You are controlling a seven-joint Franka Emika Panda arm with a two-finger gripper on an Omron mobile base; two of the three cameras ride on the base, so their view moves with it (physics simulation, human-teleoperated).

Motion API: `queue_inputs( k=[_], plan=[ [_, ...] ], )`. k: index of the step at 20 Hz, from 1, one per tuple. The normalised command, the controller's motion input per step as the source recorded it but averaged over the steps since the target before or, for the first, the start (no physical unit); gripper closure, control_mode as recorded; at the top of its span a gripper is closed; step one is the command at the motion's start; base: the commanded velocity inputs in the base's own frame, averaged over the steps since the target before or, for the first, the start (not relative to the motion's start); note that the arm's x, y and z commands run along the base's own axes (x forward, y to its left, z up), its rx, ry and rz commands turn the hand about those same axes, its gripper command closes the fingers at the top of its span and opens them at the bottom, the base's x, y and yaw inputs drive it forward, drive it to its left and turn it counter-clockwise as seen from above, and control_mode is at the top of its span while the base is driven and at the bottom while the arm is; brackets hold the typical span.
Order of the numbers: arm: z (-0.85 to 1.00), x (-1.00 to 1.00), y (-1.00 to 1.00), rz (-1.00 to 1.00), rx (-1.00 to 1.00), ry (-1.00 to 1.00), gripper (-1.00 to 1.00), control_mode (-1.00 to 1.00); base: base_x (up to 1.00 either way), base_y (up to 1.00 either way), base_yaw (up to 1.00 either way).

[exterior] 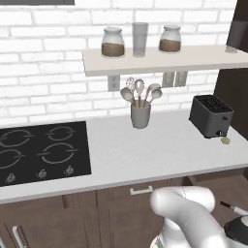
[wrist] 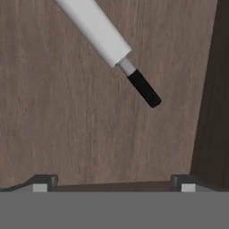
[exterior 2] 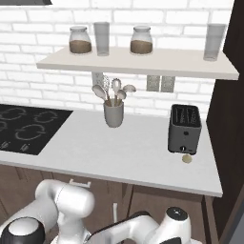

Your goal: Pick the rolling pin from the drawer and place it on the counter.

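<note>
In the hand view the gripper (wrist: 114, 183) looks down into the dark brown wooden box drawer (wrist: 67, 125). Its two small dark fingertips (wrist: 42, 182) rise at the far left and far right of the bottom edge, so the jaws stand spread wide, with nothing between them and touching nothing.

Above them, apart from both tips, the white cylindrical rolling pin with a short grey neck and a black handle (wrist: 100, 33) lies flat on the drawer's wood-grain floor. In that view its long axis runs on a diagonal from the upper left to the lower right, and the black handle end points to the lower right, toward the darker drawer wall along the right side. The white barrel runs out past the top edge of the view.

In the left base view, going from left to right, the black four-ring cooktop (exterior: 41, 150) is set into the wide, smooth, pale grey-white counter (exterior: 145, 155). A grey cup of spoons and a whisk (exterior: 140, 111) stands near the middle by the brick wall, then the dark grey two-slot toaster (exterior: 210, 116) with a small tan round thing (exterior: 225, 141) just beside its front. Below the counter's right end the drawer stands open, and one black handle tip of the rolling pin (exterior: 231, 208) shows past the arm.
</note>
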Motion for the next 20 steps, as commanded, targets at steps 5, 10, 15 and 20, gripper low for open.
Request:
queue_inputs(
  k=[5, 10, 15, 20],
  plan=[
    [0.03, 0.4, 0.25, 0.09, 0.0, -0.01, -1.0, -1.0, 0.0, 0.0, 0.0],
    [-0.01, 0.51, 0.06, 0.17, 0.0, -0.01, -1.0, -1.0, 0.0, 0.0, 0.0],
    [0.0, 0.59, 0.23, 0.17, 0.0, 0.0, -1.0, -1.0, 0.0, 0.0, 0.0],
    [0.0, 0.67, 0.08, 0.17, 0.02, 0.01, -1.0, -1.0, 0.0, 0.0, 0.0]
  ],
)
